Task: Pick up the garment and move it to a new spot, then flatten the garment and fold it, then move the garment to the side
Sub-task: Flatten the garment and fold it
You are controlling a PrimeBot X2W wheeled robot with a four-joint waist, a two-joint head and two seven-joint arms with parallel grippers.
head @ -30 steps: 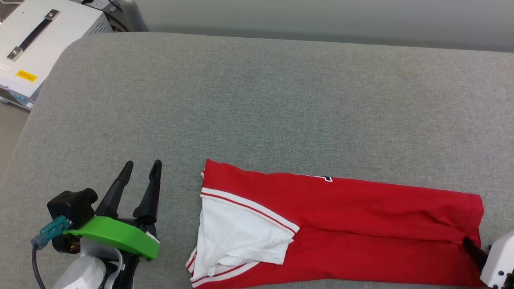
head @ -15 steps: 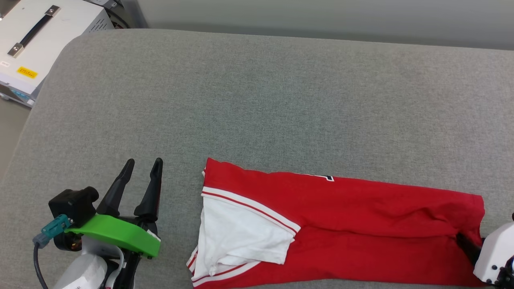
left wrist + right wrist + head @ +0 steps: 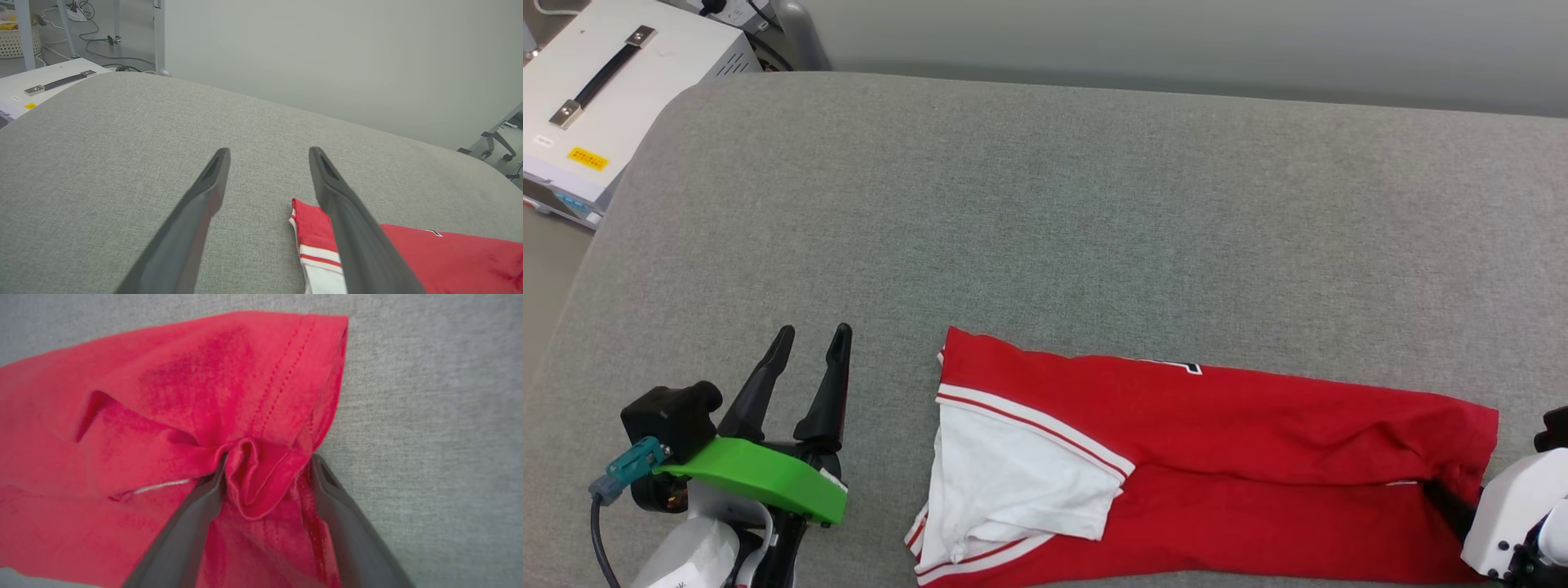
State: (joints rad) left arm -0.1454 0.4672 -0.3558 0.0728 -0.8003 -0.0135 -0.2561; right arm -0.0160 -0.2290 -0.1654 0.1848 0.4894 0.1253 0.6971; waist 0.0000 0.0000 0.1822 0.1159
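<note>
Across grey cushion [image 3: 1045, 204], garment [image 3: 1241, 457] long axis left-right, sleeve [image 3: 1013, 482] leftward, hem [image 3: 255, 482] inside wide right end effector [image 3: 269, 460]; left end effector [image 3: 267, 152] wide.

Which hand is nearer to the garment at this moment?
Right. The right hand is at the garment, at its hem end, open fingers straddling a bunched fold. The left hand is open beside the sleeve end, apart from the fabric.

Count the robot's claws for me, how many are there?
2. The left claw is open beside the shirt, at its white-sleeve end, not touching it. The right claw is at the shirt's other end, open around a bunch of red fabric.
</note>
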